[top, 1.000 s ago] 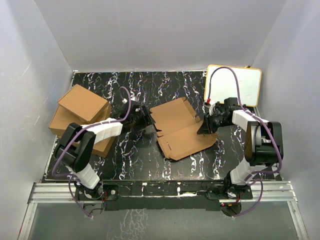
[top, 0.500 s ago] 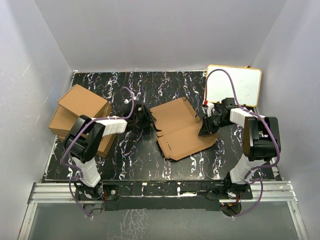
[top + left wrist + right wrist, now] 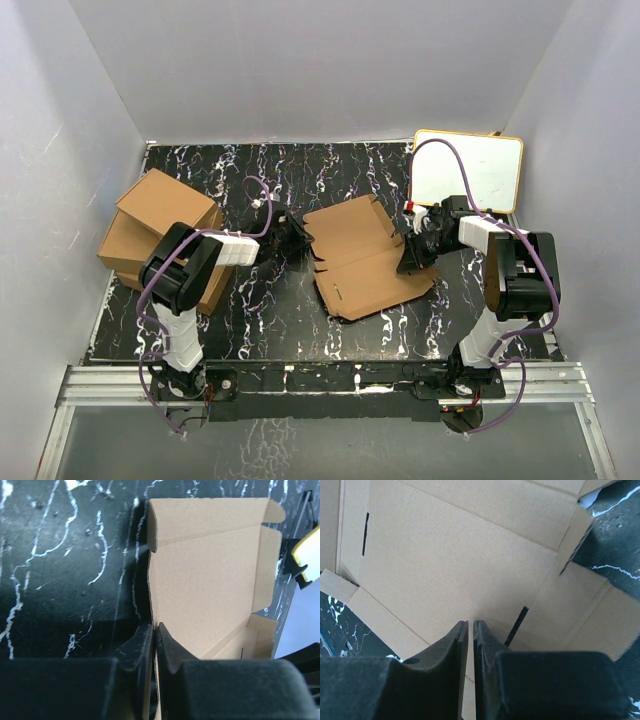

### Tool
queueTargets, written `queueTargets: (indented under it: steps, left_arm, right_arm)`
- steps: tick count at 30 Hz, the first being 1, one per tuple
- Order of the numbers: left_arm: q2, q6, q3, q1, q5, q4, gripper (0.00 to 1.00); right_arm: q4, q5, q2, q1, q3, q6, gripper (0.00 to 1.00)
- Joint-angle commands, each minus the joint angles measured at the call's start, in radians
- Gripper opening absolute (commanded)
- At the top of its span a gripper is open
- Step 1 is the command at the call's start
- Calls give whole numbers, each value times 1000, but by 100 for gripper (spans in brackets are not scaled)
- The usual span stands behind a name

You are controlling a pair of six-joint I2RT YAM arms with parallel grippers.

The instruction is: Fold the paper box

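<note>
Here the paper box [image 3: 360, 262] lies open, unassembled.

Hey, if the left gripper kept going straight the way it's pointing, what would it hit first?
The paper box. The left gripper is pinched on its edge, so going straight on would probably just push it along that cardboard wall.

From above, the left gripper [image 3: 300, 240] and right gripper [image 3: 404, 258] are dark shapes at the left and right edges of the shallow brown corrugated-cardboard paper box [image 3: 365, 262], too small to show what their tips touch. In the right wrist view the box runs off the picture's edges, and whether cardboard sits in the thin gap between the black fingers [image 3: 451, 650] cannot be told. The left arm [image 3: 190, 265] hides part of the piled brown cardboard boxes [image 3: 165, 205] at the left.
</note>
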State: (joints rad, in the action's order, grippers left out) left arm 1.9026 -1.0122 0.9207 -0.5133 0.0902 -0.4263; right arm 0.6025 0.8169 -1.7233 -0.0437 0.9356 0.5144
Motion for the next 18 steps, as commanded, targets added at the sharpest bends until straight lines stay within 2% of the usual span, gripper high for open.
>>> queueTargets:
  steps: [1, 6, 10, 15, 18]
  left_arm:
    - [-24, 77, -17, 3, 22, -73, 0]
    - [-118, 181, -89, -3, 10, -198, 0]
    - [-205, 293, -160, -21, 5, -313, 0]
    - [-334, 431, -259, -64, -33, -354, 0]
    - [-419, 507, -309, -95, -71, -337, 0]
  right_arm:
    - [-11, 26, -1, 5, 46, 12, 16]
    - [7, 66, 8, 5, 53, 31, 17]
    - [42, 156, 40, 5, 61, 71, 19]
    - [112, 316, 123, -5, 75, 161, 34]
    - [126, 408, 186, -40, 83, 179, 49]
